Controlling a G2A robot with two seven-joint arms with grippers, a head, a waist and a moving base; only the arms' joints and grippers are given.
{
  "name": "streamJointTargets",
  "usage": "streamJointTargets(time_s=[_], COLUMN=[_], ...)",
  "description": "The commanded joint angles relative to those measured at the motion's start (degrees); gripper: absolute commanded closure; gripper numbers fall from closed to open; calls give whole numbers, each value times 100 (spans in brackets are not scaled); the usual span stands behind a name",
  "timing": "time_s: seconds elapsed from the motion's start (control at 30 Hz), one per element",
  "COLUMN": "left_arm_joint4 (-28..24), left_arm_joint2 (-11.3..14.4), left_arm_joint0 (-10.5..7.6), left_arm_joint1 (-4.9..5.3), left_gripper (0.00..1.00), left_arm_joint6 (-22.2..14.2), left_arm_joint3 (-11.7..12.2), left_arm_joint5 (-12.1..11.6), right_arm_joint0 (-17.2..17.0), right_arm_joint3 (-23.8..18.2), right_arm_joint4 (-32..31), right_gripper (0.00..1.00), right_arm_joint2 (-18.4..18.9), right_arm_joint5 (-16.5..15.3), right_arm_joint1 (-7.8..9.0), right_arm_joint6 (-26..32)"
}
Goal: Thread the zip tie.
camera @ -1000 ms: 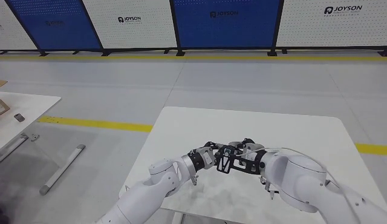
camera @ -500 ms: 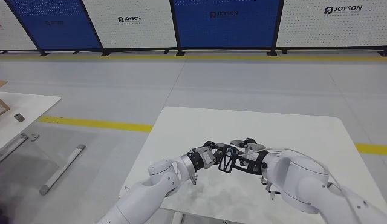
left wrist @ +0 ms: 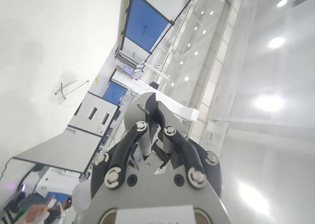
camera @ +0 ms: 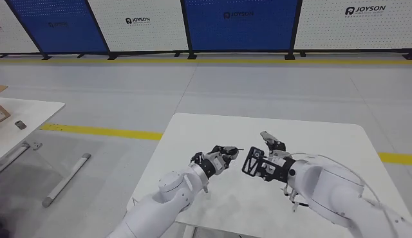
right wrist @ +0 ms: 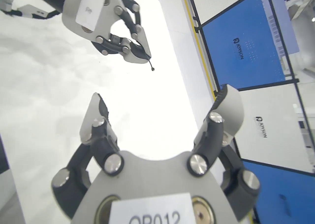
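**Clearance above the table (camera: 322, 132).** I see an open gap between the left gripper (camera: 230, 152) and the right gripper (camera: 256, 152), which face each other, near but apart. The right gripper's jaws stand wide, so a passage runs between its fingers (right wrist: 228, 105). The free end of the zip tie (right wrist: 150, 64), pinched in the left gripper's closed jaws, juts into the gap. The left arm (camera: 170, 196) and right arm (camera: 331, 190) bar the table's near side. I find bare tabletop toward its far edge.
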Motion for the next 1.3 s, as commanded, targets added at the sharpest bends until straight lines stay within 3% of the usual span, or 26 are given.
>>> streamJointTargets(time_s=[0.0, 0.13, 0.2, 0.63, 0.77, 0.97, 1.07, 1.27], left_arm_joint4=[583, 1353, 1615, 1637, 2183, 3163, 3389, 3448], left_arm_joint2=[102, 357, 461, 462, 480, 665, 743, 755], left_arm_joint0=[25, -37, -72, -55, 5, 169, 213, 244], left_arm_joint1=[-25, -86, -117, -119, -130, -169, -202, -223], left_gripper=[100, 100, 100, 100, 100, 100, 100, 100], left_arm_joint6=[320, 801, 955, 935, 1034, 1284, 1344, 1323], left_arm_joint3=[14, 131, 194, 212, 180, 141, 148, 126], left_arm_joint5=[-340, -461, -496, -490, -695, -999, -1061, -1121], right_arm_joint0=[-236, -562, -591, -627, -689, -513, -317, -293], right_arm_joint3=[53, 199, 199, 221, 653, 1142, 1414, 1442], right_arm_joint4=[501, 1415, 1521, 1584, 2500, 4252, 5020, 5111], right_gripper=[0, 0, 0, 0, 0, 0, 0, 0], right_arm_joint2=[328, 821, 877, 883, 987, 914, 745, 724], right_arm_joint5=[193, 256, 208, 214, -151, -151, -151, -151], right_arm_joint1=[58, 147, 157, 152, 113, 45, 0, -7], right_arm_joint6=[32, 291, 317, 232, -13, 166, 614, 665])
